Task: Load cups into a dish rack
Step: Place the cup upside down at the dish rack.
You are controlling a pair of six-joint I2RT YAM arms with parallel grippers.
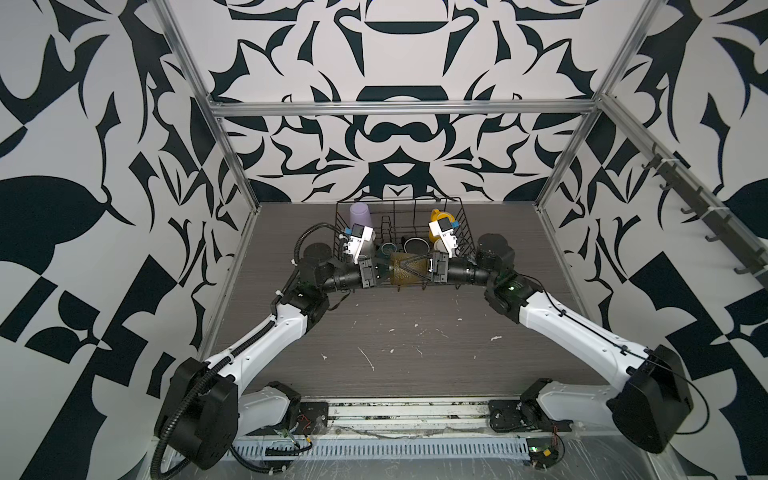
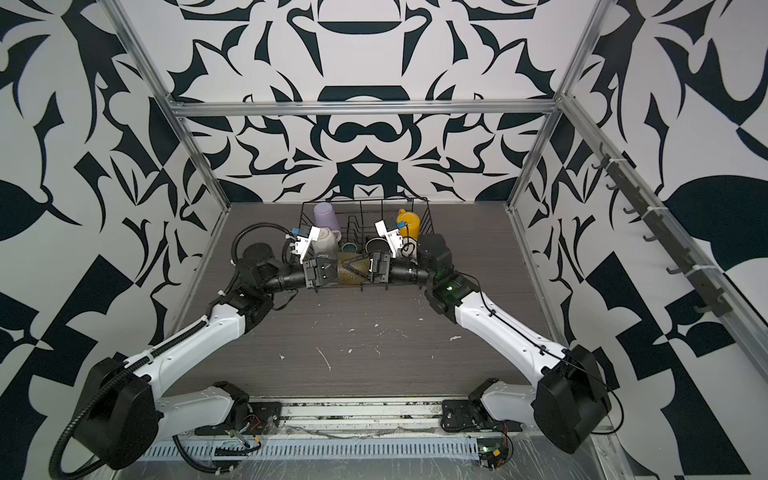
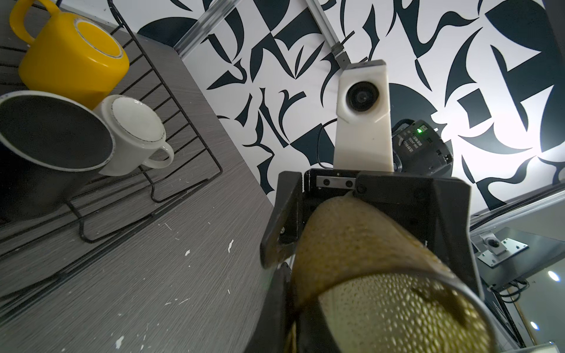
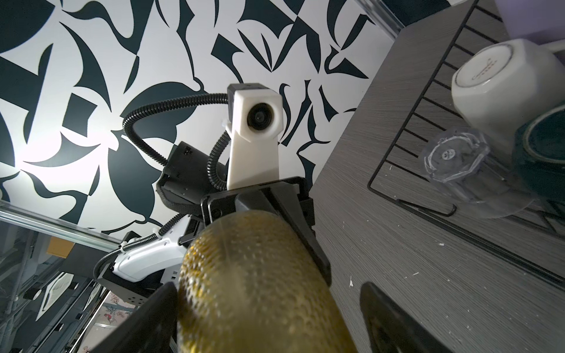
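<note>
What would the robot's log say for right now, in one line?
left tool: shut on olive-brown cup | right tool: open around that cup | cup: sideways, near edge of dish rack

Bold black-and-white patterned walls (image 1: 395, 62) all round — aluminium frame (image 1: 399, 109) at 12 o'clock, hook rail (image 1: 690, 193) at 3 — grey woodgrain tabletop (image 1: 415, 332), white-flecked

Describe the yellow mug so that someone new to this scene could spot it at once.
Find the black wire rack at the far edge of the table, then look in its far right corner. The yellow mug stands there upside down. It is the only yellow cup; its neighbours, the white mug and black mug, lack colour.
</note>
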